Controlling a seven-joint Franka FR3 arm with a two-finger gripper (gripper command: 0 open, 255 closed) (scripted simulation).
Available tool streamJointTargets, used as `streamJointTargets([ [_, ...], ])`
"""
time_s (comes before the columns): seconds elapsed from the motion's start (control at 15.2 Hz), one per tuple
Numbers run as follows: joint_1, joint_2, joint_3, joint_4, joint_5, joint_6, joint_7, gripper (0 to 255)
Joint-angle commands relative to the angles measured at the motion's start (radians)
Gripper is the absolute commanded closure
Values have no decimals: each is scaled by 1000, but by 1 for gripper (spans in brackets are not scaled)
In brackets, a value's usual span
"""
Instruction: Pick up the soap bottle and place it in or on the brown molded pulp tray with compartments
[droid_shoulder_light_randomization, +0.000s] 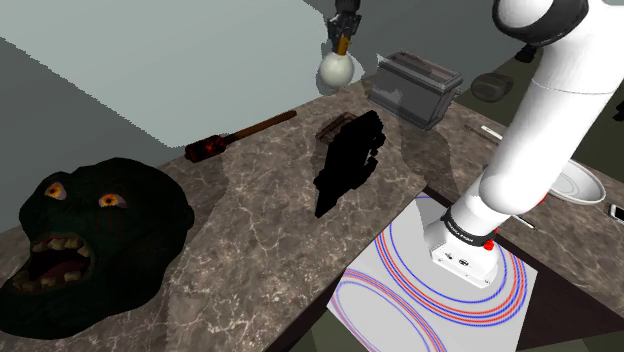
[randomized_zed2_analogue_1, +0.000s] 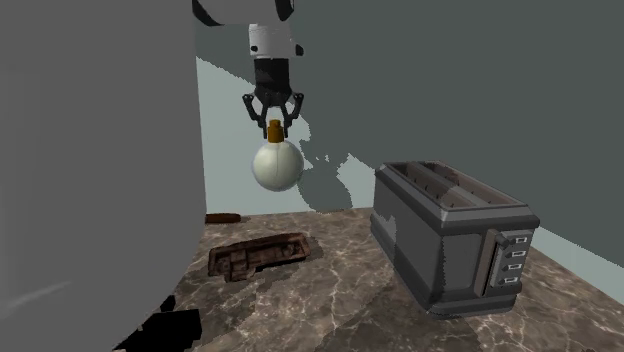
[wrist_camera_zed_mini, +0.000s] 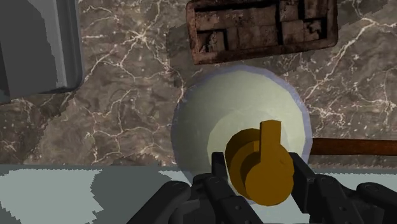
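Note:
The soap bottle (randomized_zed2_analogue_1: 277, 166) is a round off-white ball with a gold-brown pump (randomized_zed2_analogue_1: 275, 128). It hangs in the air above the marble counter, and my gripper (randomized_zed2_analogue_1: 275, 112) is shut on its neck just under the pump. In the shoulder view the gripper (droid_shoulder_light_randomization: 345, 28) and bottle (droid_shoulder_light_randomization: 337, 69) sit high at the back. The brown compartment tray (randomized_zed2_analogue_1: 258, 255) lies flat on the counter, below the bottle and slightly to one side. From the wrist, the bottle (wrist_camera_zed_mini: 235, 114) sits between my fingers (wrist_camera_zed_mini: 219, 184), with the tray (wrist_camera_zed_mini: 261, 28) beyond it.
A grey toaster (randomized_zed2_analogue_1: 455, 240) stands on the second exterior view's right, close to the tray. A black blocky object (droid_shoulder_light_randomization: 350, 160), a brown-handled tool (droid_shoulder_light_randomization: 240, 135) and a dark monster head (droid_shoulder_light_randomization: 85, 235) lie on the counter (droid_shoulder_light_randomization: 250, 230). A white plate (droid_shoulder_light_randomization: 580, 185) sits near the arm.

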Motion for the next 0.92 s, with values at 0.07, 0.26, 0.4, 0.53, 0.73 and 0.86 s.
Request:
streamJointTargets([
  [0.07,21,-128,8,-136,-18,9,29,255],
  [0.26,38,-243,20,-250,-32,8,60,255],
  [0.4,52,-353,35,-346,-42,-5,92,255],
  [0.53,51,-354,37,-374,-42,22,92,255],
  [0.73,51,-353,36,-414,-42,62,93,255],
  [0.86,50,-352,36,-439,-42,89,93,255],
])
